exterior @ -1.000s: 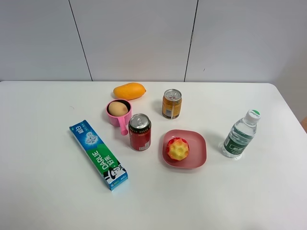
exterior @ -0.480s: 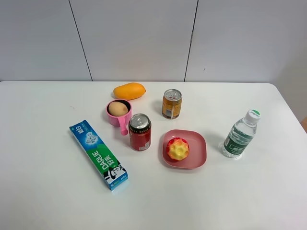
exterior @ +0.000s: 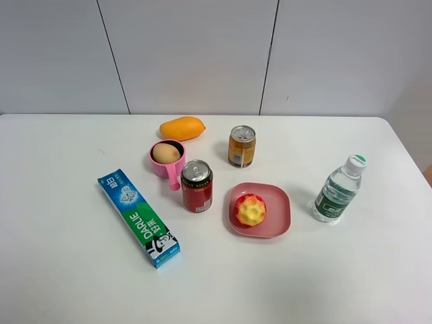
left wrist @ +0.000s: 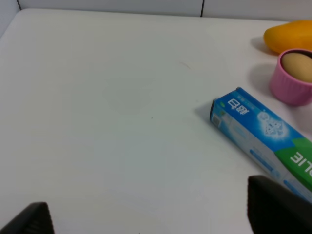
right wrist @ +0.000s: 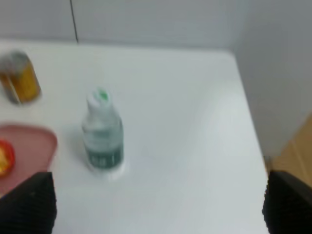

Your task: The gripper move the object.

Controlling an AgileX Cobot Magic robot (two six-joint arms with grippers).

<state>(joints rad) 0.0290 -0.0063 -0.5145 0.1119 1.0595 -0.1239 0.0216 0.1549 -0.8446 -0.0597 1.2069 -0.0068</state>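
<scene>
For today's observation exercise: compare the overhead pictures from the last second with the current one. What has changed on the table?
Nothing visibly changed. The potato-like object sits in the pink cup as before, and no gripper enters the overhead view.

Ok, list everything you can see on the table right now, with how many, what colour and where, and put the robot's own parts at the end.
Table: one, white, under everything.
Potato-like object: one, tan-brown, inside the pink cup.
Cup: one, pink, left of centre, in front of the mango.
Mango: one, orange-yellow, at the back.
Red can: one, upright, centre.
Gold can: one, upright, right of the mango.
Plate: one, pink, right of the red can.
Bumpy fruit: one, red-yellow, on the plate.
Water bottle: one, clear with green cap, far right.
Toothpaste box: one, blue-green, lying flat, left front.
Left gripper: black fingertips only, spread apart, nothing between them.
Right gripper: black fingertips only, spread apart, nothing between them.
</scene>
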